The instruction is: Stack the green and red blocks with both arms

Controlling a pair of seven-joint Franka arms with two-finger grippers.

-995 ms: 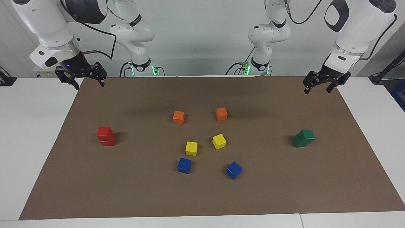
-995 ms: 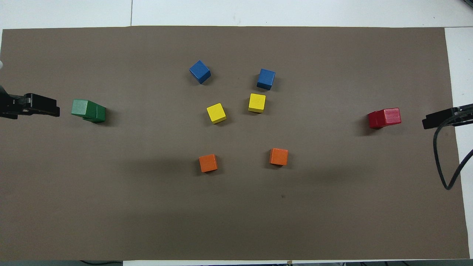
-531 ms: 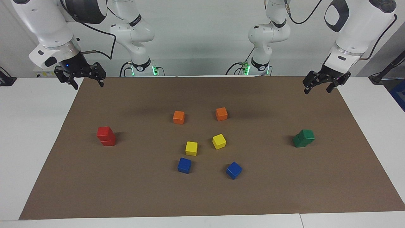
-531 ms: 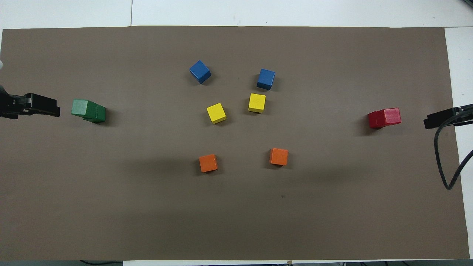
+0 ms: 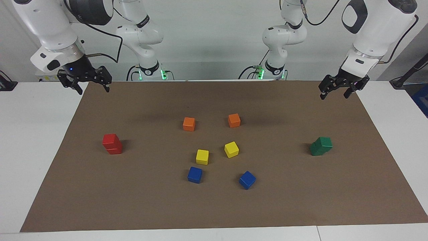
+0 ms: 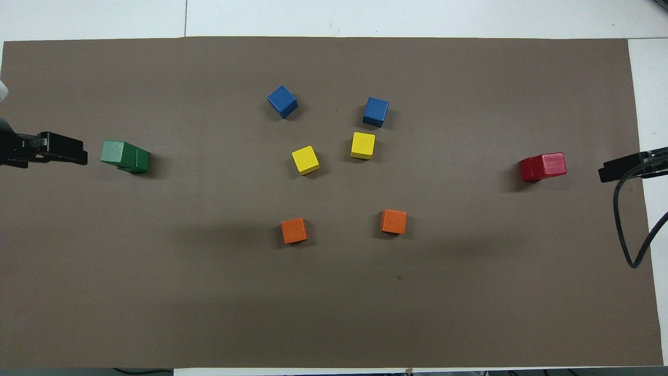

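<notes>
Two red blocks stand stacked (image 5: 112, 144) toward the right arm's end of the mat; the stack also shows in the overhead view (image 6: 543, 166). Two green blocks stand stacked (image 5: 321, 146) toward the left arm's end, the top one set a little askew; they also show in the overhead view (image 6: 125, 155). My right gripper (image 5: 94, 90) is open and empty, up in the air over the mat's edge, apart from the red stack. My left gripper (image 5: 334, 95) is open and empty, raised over the mat's edge, apart from the green stack. Only the grippers' tips show in the overhead view, the left (image 6: 57, 149) and the right (image 6: 621, 168).
On the brown mat (image 5: 214, 207) lie two orange cubes (image 5: 189, 124) (image 5: 234, 120), two yellow cubes (image 5: 202, 156) (image 5: 231, 149) and two blue cubes (image 5: 195, 174) (image 5: 247, 179), grouped in the middle. White table borders the mat.
Both grippers and all the blocks have stayed where they were.
</notes>
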